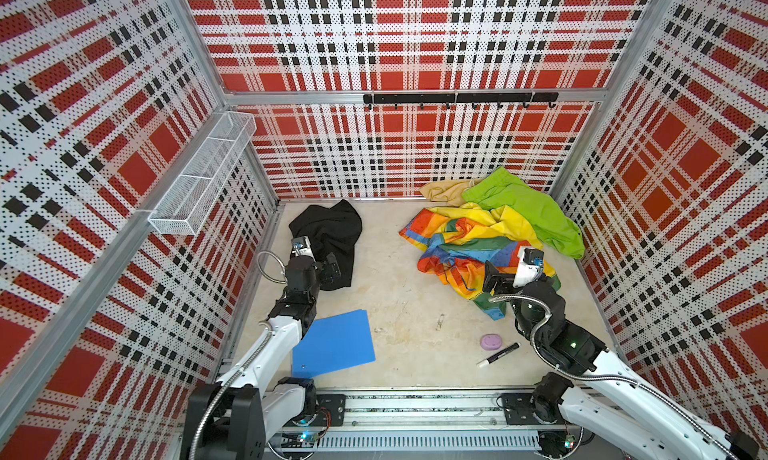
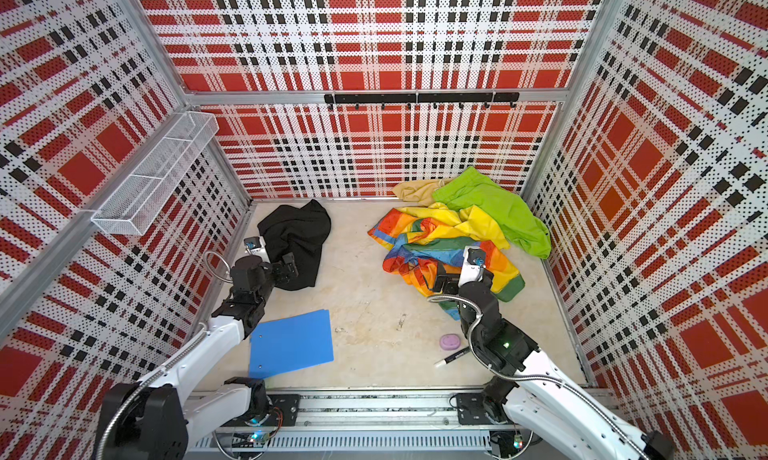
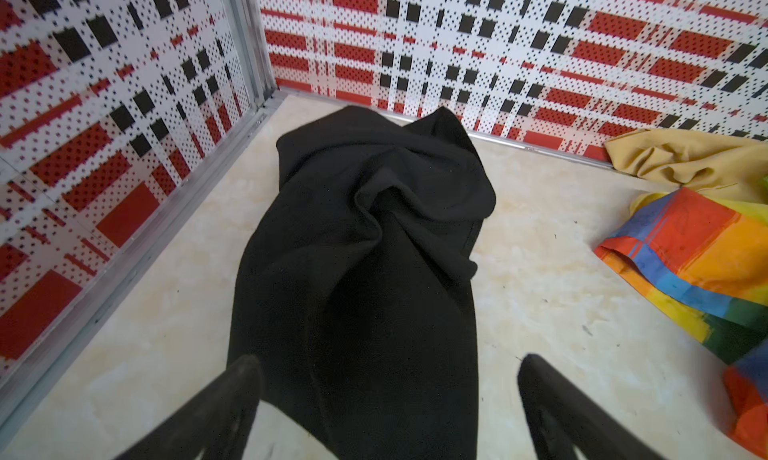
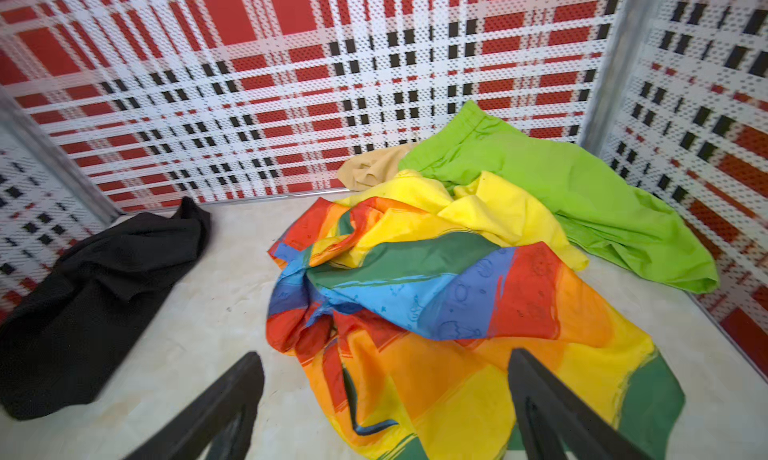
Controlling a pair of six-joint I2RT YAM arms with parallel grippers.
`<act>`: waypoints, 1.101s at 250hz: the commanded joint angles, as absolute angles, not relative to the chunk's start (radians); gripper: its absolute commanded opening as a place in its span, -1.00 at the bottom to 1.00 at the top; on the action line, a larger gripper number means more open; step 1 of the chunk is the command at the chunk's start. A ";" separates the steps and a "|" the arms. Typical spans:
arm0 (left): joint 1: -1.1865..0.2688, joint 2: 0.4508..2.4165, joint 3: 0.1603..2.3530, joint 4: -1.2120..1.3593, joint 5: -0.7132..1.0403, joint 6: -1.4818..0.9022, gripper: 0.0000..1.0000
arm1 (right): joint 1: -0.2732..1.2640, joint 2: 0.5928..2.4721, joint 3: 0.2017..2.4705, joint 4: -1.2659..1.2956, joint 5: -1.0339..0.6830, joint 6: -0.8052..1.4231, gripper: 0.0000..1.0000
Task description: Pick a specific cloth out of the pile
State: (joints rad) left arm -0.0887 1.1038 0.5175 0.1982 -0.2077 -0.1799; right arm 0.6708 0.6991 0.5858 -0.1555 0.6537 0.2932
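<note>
Left gripper [image 3: 390, 368]: fingers [image 3: 245, 379] are spread wide and nothing is pinched. The black cloth [image 3: 365, 238] is seen running between the two fingers and on past the tips, bunched into folds at its far end. Whether the tips touch the fabric cannot be told. In both top views the gripper is placed over the cloth's near end.

Right gripper [image 4: 386, 366]: fingers [image 4: 237, 387] are equally spread and empty. The rainbow-striped cloth [image 4: 415, 304] is found just ahead of the tips and partly between them. The lime green cloth [image 4: 582, 204] and the tan cloth [image 4: 374, 167] are heaped beyond it, farther from the fingers. These three make up the pile [image 1: 490, 233].

The black cloth is noted well apart from the pile, with bare floor [image 1: 395, 279] between them. This gap is judged deliberate — the wanted piece is laid where no bright fabric overlaps it, so the picking-out is read as done or nearly so. The open fingers over it are taken for a release posture rather than a grasp being set. The right gripper's station above the rainbow-striped cloth is perhaps explained by the heap needing to be held back, though nothing is gripped there.

A blue sheet [image 1: 332, 343], a purple lump [image 1: 491, 341] and a marker [image 1: 498, 354] are recorded behind both sets of fingers — well clear of them.
</note>
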 commanded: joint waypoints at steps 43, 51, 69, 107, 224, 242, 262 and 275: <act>-0.097 1.251 0.415 0.638 -0.288 -0.018 0.98 | 0.543 0.659 0.500 0.021 0.661 0.193 1.00; -0.096 1.270 0.397 0.695 -0.290 -0.004 0.99 | 0.542 0.654 0.485 0.051 0.669 0.173 1.00; -0.095 1.308 0.362 0.814 -0.265 0.026 0.99 | 0.537 0.649 0.453 0.109 0.685 0.137 1.00; -0.099 1.401 0.328 0.968 -0.258 0.045 0.98 | 0.490 0.673 0.432 0.144 0.650 0.119 1.00; -0.060 1.574 0.264 1.232 -0.165 0.032 0.99 | 0.275 0.800 0.381 0.285 0.444 0.168 1.00; -0.054 1.577 0.272 1.225 -0.154 0.031 0.98 | 0.242 0.817 0.364 0.322 0.435 0.144 1.00; -0.030 1.576 0.293 1.180 -0.109 0.015 0.98 | 0.199 0.837 0.359 0.350 0.441 0.116 0.99; -0.019 1.575 0.300 1.166 -0.094 0.007 0.99 | 0.158 0.847 0.351 0.379 0.421 0.114 1.00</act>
